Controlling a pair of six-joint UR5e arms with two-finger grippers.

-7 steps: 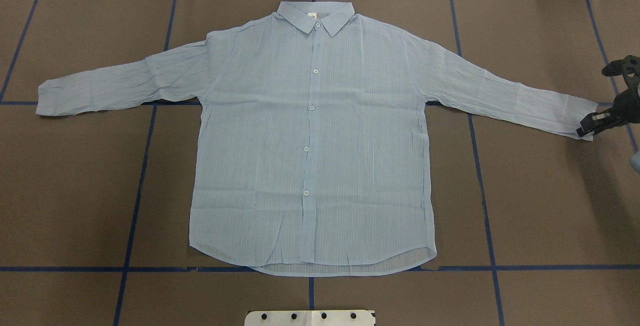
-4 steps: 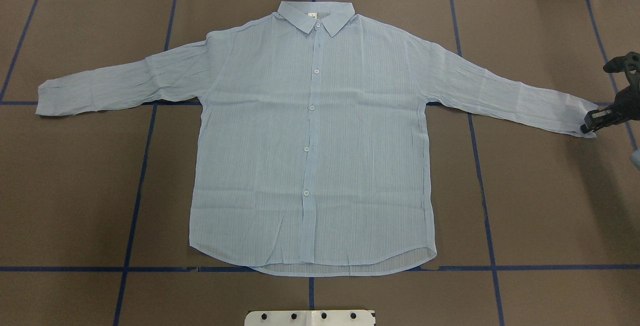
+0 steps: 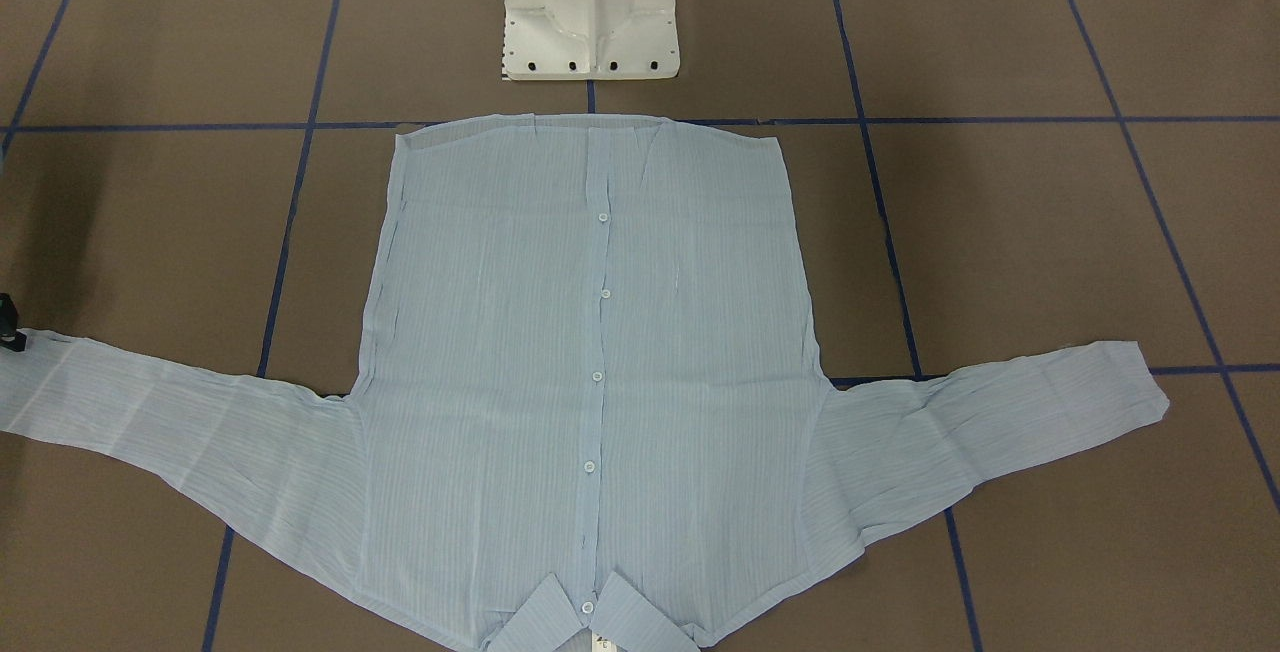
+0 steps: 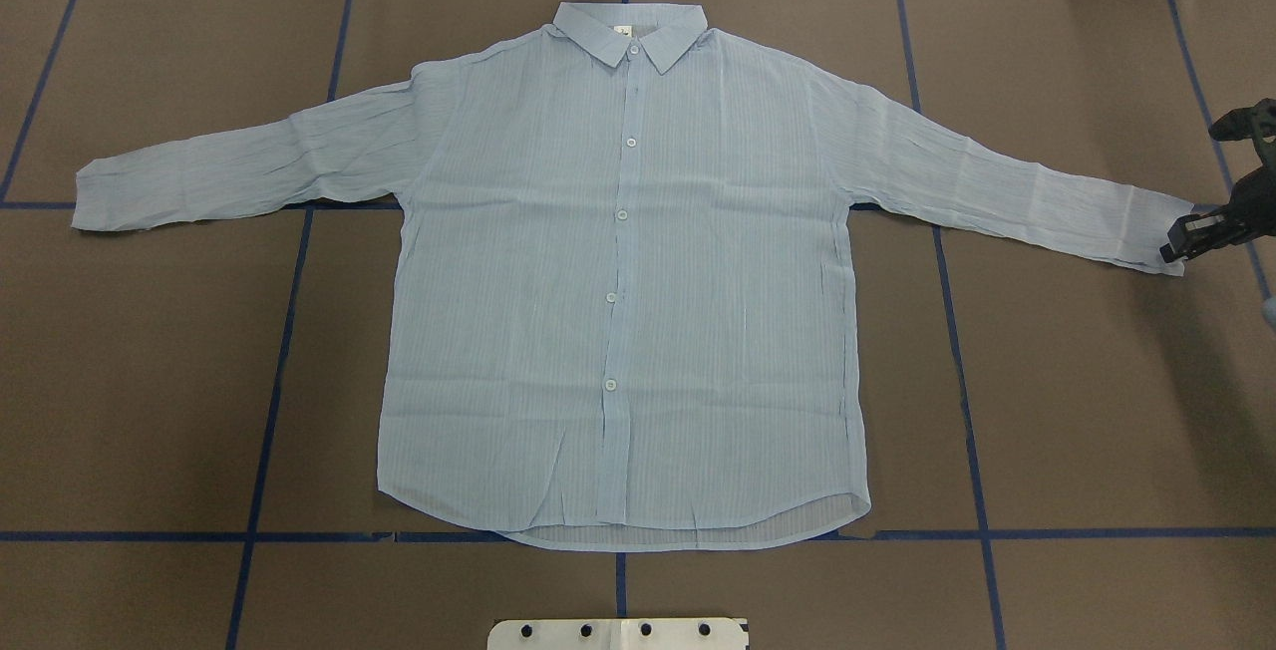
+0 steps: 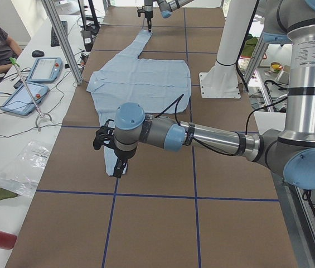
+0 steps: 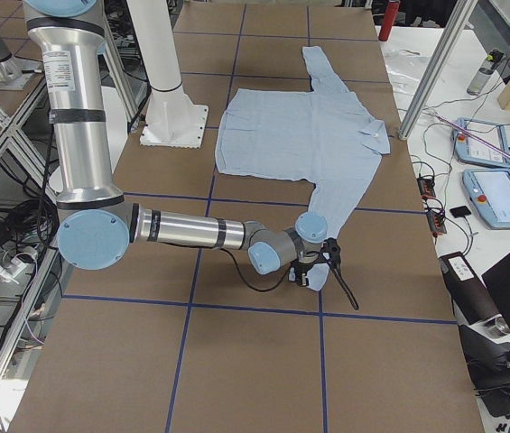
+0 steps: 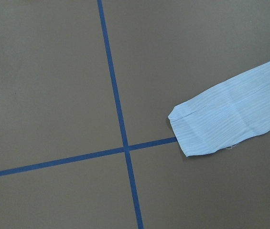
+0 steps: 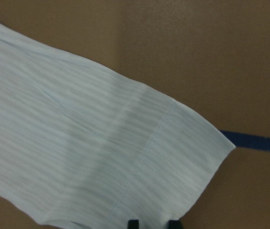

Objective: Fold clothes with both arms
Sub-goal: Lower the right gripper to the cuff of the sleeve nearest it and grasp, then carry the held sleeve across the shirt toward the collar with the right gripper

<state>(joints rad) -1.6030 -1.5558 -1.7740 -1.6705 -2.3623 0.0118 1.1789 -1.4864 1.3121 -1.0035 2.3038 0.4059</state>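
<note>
Black right end effector (image 4: 1171, 249) closing on shirt cuff (image 4: 1136, 227)

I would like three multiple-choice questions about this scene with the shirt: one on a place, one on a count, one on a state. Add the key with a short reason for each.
1. Where is the right gripper?
A. at the collar
B. at the end of a sleeve
C. at the bottom hem

2. How many buttons show on the shirt?
A. three
B. five
C. eight

3. How does the shirt lie?
A. folded in half
B. crumpled in a heap
C. spread flat, both sleeves out

Key:
1 B: the overhead view shows it at the sleeve's end.
2 B: one at the top, four below it.
3 C: body and sleeves lie flat on the table.
</note>
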